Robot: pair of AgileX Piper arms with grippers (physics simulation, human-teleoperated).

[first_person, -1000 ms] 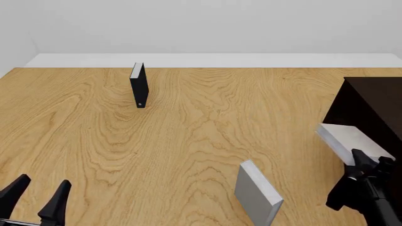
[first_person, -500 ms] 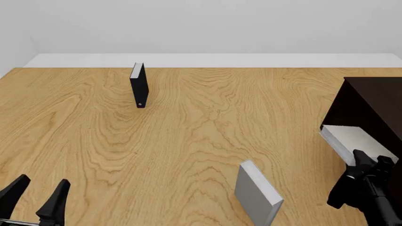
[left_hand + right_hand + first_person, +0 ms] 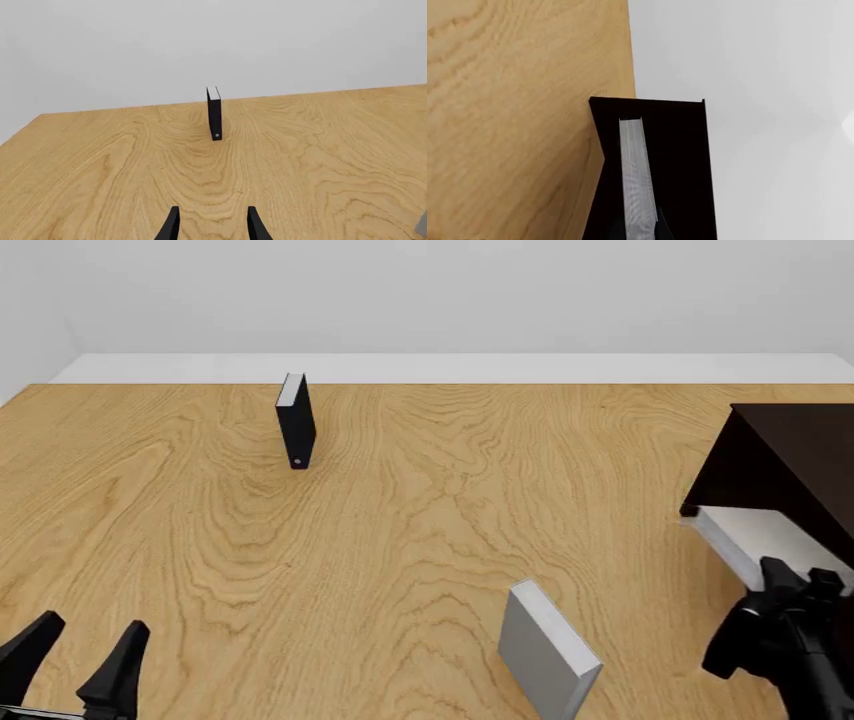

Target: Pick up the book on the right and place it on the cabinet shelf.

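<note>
- Idle at about 7 o'clock in the front view, the left gripper [image 3: 78, 658] stands with its fingers parted and nothing between them.
- Farther out, near 11 o'clock, the black book [image 3: 295, 421] stands upright on the table [image 3: 400, 520], well apart from everything else (the left wrist view shows it dead ahead of the open fingers, and little more).
- Nearer, around 5 o'clock, a second grey book [image 3: 545, 648] stands on edge, untouched.
- At 4 o'clock the right gripper [image 3: 778, 590] is closed on the near edge of the book [image 3: 761, 538], held off the table with its far end in at the opening of the cabinet [image 3: 787, 465].
- By my reading the pick-up is done and the placing is well begun; left are pushing the book fully onto the cabinet shelf [image 3: 684, 150], letting go and backing out.
- Only the right wrist view looks into the recess: the book's pale edge runs down the dark interior, which the front view largely hides.
</note>
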